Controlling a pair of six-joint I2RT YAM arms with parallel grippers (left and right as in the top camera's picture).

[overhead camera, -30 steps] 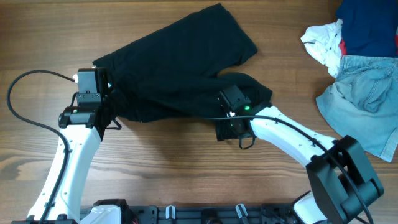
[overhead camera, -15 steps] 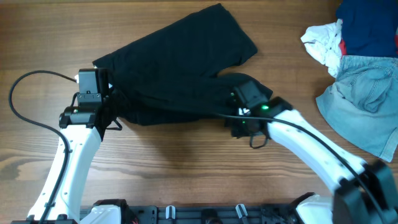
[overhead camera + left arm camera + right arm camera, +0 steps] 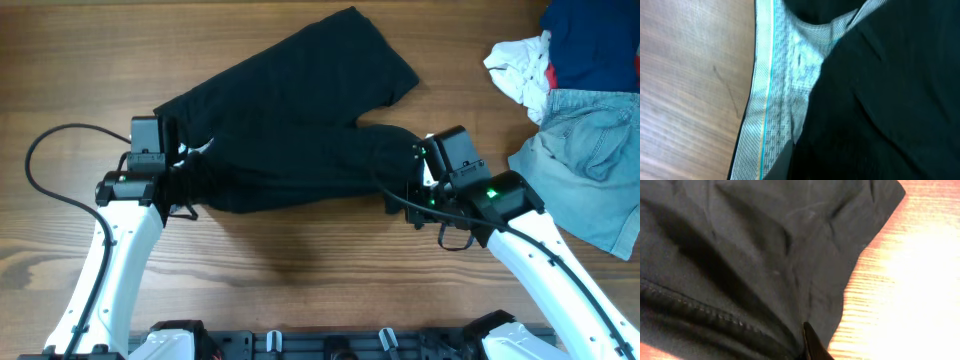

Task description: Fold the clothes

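The clothes [image 3: 300, 120], a black shorts-like garment, lie stretched across the middle of the wooden table [image 3: 300, 270]. My left gripper [image 3: 178, 168] is shut on their left end, at the waistband. In the left wrist view the pale grey waistband lining [image 3: 775, 90] with a teal stripe runs beside the black fabric [image 3: 880, 100], which covers most of the left gripper [image 3: 792, 170]. My right gripper [image 3: 415, 172] is shut on the right leg's edge. In the right wrist view, black cloth [image 3: 755, 255] bunches against one dark finger [image 3: 812, 342] of the right gripper [image 3: 805, 352].
Light blue denim shorts [image 3: 590, 160] lie at the right edge, close to my right arm. A white cloth [image 3: 520, 65] and a navy garment [image 3: 595, 40] sit at the back right. The left arm's cable [image 3: 40, 170] loops out over the table's left side.
My right gripper closed on the garment's leg and moved right with it, pulling the fabric out longer. The left gripper shifted slightly right, still gripping the waistband.
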